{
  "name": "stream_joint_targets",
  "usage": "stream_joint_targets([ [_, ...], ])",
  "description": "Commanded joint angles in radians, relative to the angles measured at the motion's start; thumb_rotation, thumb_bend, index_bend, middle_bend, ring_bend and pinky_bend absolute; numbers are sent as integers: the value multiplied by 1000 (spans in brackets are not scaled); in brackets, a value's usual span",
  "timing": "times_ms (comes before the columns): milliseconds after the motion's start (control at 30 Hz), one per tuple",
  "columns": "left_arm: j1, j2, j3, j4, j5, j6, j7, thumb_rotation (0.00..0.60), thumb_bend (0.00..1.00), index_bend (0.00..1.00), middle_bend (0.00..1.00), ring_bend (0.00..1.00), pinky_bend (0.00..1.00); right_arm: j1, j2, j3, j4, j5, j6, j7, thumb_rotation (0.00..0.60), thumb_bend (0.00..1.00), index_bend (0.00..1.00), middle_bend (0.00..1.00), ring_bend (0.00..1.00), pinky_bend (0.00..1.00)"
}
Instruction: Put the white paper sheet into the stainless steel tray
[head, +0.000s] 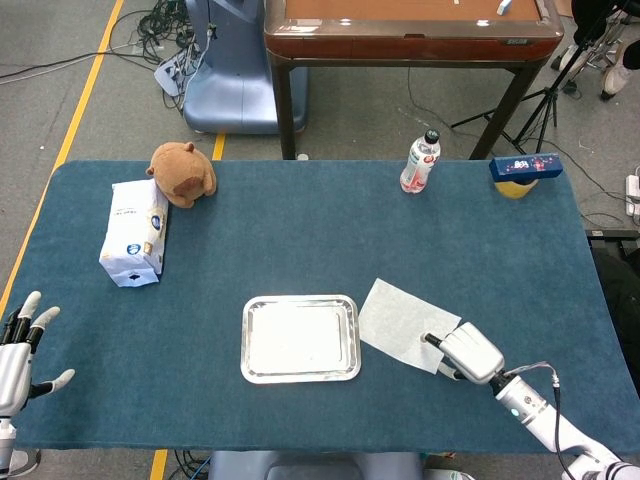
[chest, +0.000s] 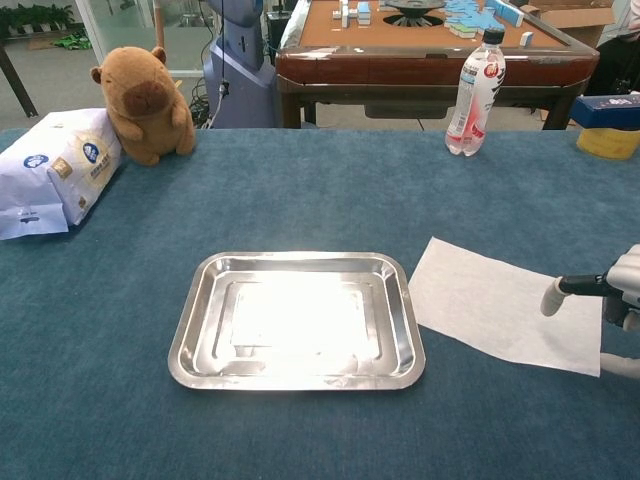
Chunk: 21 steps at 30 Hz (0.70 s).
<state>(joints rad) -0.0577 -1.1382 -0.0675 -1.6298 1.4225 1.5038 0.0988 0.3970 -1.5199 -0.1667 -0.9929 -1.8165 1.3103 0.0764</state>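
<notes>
Paper sheet (chest: 505, 312) lies flat just right of the tray (chest: 296, 378), the right hand (head: 470, 353) holding one fingertip just above it, nothing clamped. Its corner could snag on the tray's raised rim and buckle.
</notes>
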Motion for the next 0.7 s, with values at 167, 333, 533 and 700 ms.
stream_joint_targets([
  [167, 1, 1, 0, -2, -2, 0, 0, 600, 0, 180, 0, 0, 319, 0, -1, -1, -5, 5, -3, 8, 600, 306, 391, 1000, 1000, 1000],
  [333, 1, 2, -1, -3, -2, 0, 0, 600, 0, 180, 0, 0, 319, -1, -3, -2, -5, 8, -5, 11, 600, 323, 413, 1000, 1000, 1000],
  [533, 1, 3, 0, -3, -2, 0, 0, 600, 0, 180, 0, 0, 320, -1, -3, -1, -8, 11, -6, 13, 600, 330, 450, 1000, 1000, 1000],
  [700, 2, 3, -1, -4, -2, 1, 0, 600, 0, 180, 0, 0, 319, -1, -4, -2, -10, 13, -7, 14, 600, 331, 469, 1000, 1000, 1000],
])
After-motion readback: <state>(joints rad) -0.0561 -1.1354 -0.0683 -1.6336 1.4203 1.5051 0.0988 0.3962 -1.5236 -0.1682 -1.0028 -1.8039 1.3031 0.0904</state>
